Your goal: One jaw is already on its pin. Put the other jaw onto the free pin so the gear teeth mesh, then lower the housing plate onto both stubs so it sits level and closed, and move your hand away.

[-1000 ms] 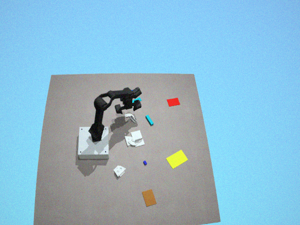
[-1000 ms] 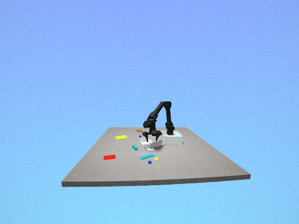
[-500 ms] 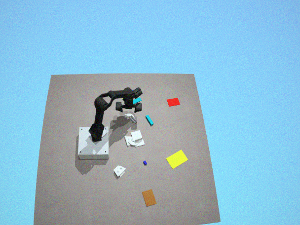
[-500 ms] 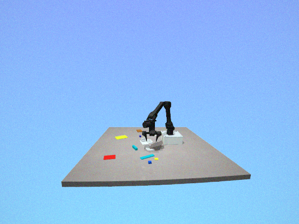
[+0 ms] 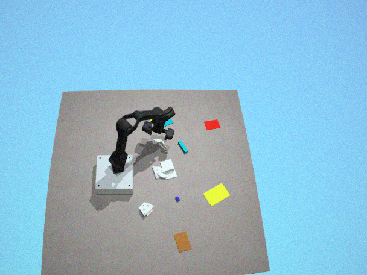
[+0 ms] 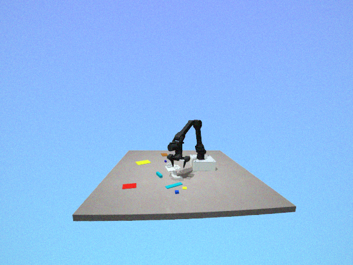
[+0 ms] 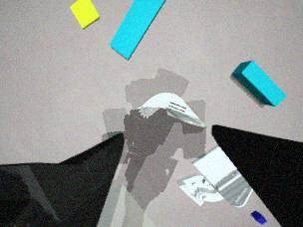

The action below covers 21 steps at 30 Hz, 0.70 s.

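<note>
The loose white jaw [image 5: 158, 140] [image 6: 175, 175] [image 7: 164, 101] lies on the table, partly in the arm's shadow, its curved side towards the top of the wrist view. My gripper [image 5: 158, 135] [image 6: 178, 167] [image 7: 166, 133] is open and empty above it, the fingers wide apart on either side in the wrist view. The white base [image 5: 172, 175] [image 7: 191, 193] stands nearby with a raised square block and a curved jaw on it. The pins and the teeth there are too small to tell. The white housing plate [image 5: 146, 207] with holes lies apart, tilted, near the arm's mount.
A cyan block [image 5: 183, 146] [image 6: 159, 174] [image 7: 266, 87] and a cyan strip [image 6: 174, 185] [image 7: 137, 27] lie near the loose jaw. A small blue block [image 5: 177, 199] [image 7: 258, 217] lies beyond the base. Red [image 5: 212, 124], yellow [image 5: 216, 194] and orange [image 5: 182, 242] flat pieces lie farther out.
</note>
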Motion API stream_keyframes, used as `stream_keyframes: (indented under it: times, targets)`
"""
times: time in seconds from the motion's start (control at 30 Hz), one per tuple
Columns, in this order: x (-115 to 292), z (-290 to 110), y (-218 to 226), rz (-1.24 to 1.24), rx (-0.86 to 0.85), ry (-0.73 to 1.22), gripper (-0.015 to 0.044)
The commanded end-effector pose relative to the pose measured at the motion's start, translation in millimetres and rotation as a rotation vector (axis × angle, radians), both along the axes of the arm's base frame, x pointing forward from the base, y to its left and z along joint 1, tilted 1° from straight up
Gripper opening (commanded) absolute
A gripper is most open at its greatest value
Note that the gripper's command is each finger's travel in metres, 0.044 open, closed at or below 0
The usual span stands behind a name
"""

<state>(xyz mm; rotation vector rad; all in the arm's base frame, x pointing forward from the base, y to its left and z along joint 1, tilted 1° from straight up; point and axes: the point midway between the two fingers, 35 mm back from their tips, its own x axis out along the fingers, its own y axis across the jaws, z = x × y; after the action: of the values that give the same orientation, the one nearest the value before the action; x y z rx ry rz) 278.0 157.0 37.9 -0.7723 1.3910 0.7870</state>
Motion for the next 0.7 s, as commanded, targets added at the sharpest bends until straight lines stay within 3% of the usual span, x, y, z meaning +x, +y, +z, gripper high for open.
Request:
stream_keyframes:
  times: [0.0, 0.67]
  targets:
    - [1.6, 0.9, 0.0, -0.076, 0.003, 0.002, 0.0440]
    - [7.6, 2.3, -2.4, -0.496, 0.012, 0.013, 0.0440]
